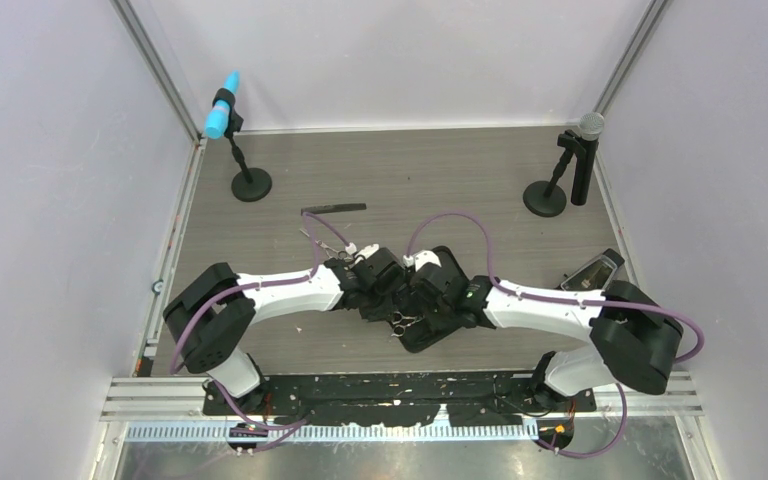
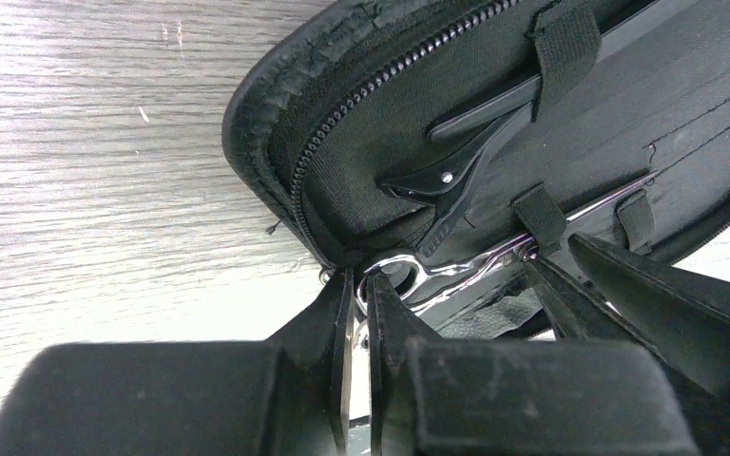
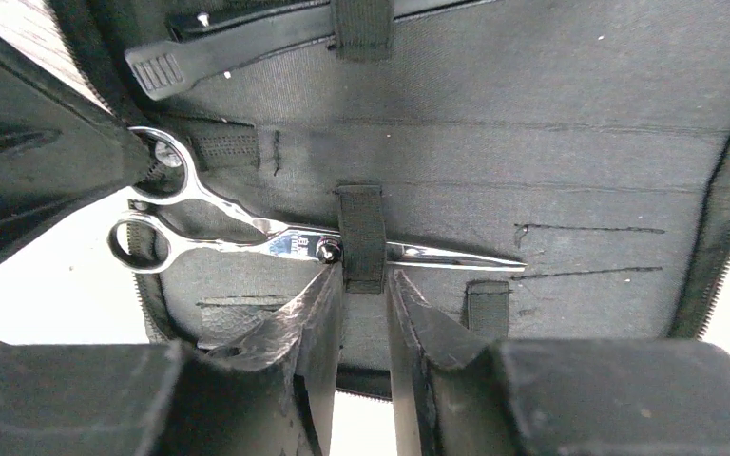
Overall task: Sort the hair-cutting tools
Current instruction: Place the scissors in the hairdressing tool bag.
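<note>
The black zip case (image 1: 450,275) lies open at mid table. A silver scissors (image 3: 247,233) lies in it under an elastic strap (image 3: 362,237), ring handles at the case's edge; it also shows in the top view (image 1: 402,322) and the left wrist view (image 2: 456,266). My left gripper (image 2: 361,285) is shut on one ring handle. My right gripper (image 3: 363,275) is open, fingers straddling the strap at the pivot. A black clip (image 3: 219,47) sits under another strap, also in the left wrist view (image 2: 442,185). The black comb (image 1: 333,209) lies beyond the case. A thin silver item (image 1: 310,237), seemingly the second scissors, lies near it.
A microphone with a blue head (image 1: 223,118) stands at the back left, a grey-headed one (image 1: 585,125) at the back right, each on a round black base. A dark object (image 1: 592,272) lies at the right edge. Purple cables arc over both arms.
</note>
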Motion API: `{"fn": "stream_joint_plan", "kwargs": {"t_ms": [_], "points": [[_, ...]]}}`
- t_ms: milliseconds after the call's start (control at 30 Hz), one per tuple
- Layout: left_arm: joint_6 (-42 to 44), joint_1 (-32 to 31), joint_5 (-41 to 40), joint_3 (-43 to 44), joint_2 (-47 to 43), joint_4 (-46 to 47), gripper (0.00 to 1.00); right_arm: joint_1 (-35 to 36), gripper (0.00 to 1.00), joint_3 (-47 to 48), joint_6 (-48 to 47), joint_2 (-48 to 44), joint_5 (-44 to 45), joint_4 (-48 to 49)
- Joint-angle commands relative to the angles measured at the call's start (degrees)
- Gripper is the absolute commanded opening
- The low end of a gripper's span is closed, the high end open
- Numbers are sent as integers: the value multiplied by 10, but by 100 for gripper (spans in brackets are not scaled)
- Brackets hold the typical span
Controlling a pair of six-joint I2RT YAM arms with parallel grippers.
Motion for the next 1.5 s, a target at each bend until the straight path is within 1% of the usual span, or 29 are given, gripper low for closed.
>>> {"fn": "stream_joint_plan", "kwargs": {"t_ms": [0,100,233,467,533,600,633,667,700,733,833,967,1100,1200,1267,1367,1467], "points": [[1,3,-14,21,4,5,0,3,31,9,-22,24,-14,6],[3,3,-11,23,7,4,0,3,31,9,-27,38,-16,14],[4,3,-10,25,9,3,0,3,36,15,-33,56,-16,24],[6,3,-8,25,10,4,0,3,36,31,-52,78,-20,48],[5,3,-7,25,10,3,0,3,32,34,-55,87,-24,53],[6,3,-8,25,9,3,0,3,24,35,-56,91,-25,54],[6,3,-8,25,8,2,0,3,16,35,-54,90,-25,53],[6,3,-9,25,7,2,0,4,13,33,-54,83,-24,53],[6,3,-10,26,5,2,0,4,7,32,-52,77,-23,53],[7,2,-13,27,4,1,0,3,6,28,-52,61,-23,54],[13,-4,-23,38,4,-12,0,3,5,15,-45,16,-31,73],[26,-16,-40,71,19,-57,0,2,5,-23,-43,-71,-41,127],[37,-24,-46,95,32,-83,0,-2,5,-59,-43,-119,-55,192],[41,-29,-48,102,34,-85,0,-6,5,-71,-41,-129,-66,205],[48,-33,-51,112,35,-91,0,-6,5,-80,-38,-127,-76,233],[54,-41,-48,134,43,-101,0,-6,5,-91,-32,-116,-92,275],[55,-45,-40,147,53,-107,0,-6,5,-88,-30,-107,-110,291]]}}
